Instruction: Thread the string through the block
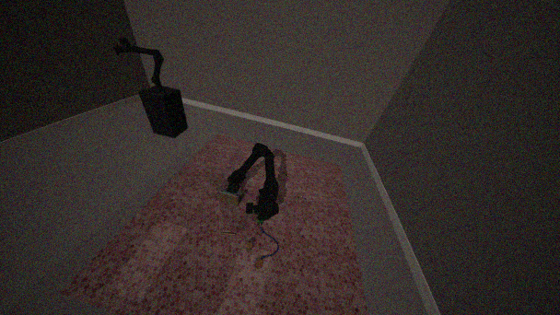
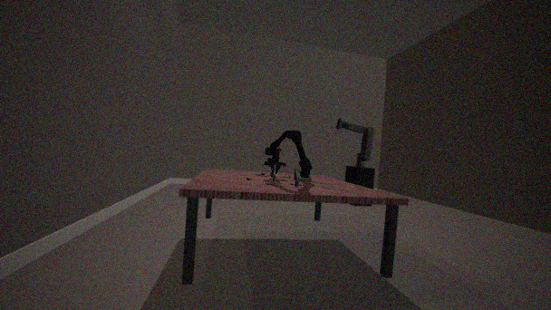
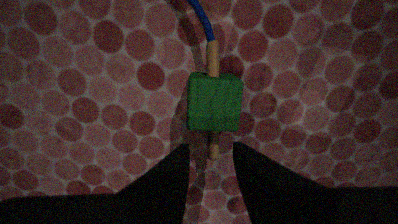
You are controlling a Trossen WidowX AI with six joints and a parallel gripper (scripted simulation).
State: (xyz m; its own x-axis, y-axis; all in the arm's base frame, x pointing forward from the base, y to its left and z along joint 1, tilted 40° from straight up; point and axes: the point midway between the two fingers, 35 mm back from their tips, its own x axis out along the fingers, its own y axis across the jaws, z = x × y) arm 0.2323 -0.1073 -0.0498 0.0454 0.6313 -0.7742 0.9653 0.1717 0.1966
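A green block [image 3: 215,102] [image 1: 261,222] sits on the spotted table [image 3: 75,125] [image 1: 161,258]. The thin wooden stick [image 3: 213,57] runs through its hole. The stick's far end joins the blue string [image 3: 202,20] [image 1: 275,244], and its near end pokes out on my side of the block. My gripper [image 3: 211,149] [image 1: 262,215] hangs low over the table. Its dark fingers stand apart on either side of that near end, with clear gaps to the stick. The string curves across the table to the round wooden button [image 1: 259,263].
A small wooden object [image 1: 250,244] lies beside the string, and a loose stick [image 1: 227,231] lies to the left of it. A second arm on a dark pedestal [image 1: 163,110] [image 2: 360,174] stands off the table. The table edges [image 2: 290,197] show in the exterior view.
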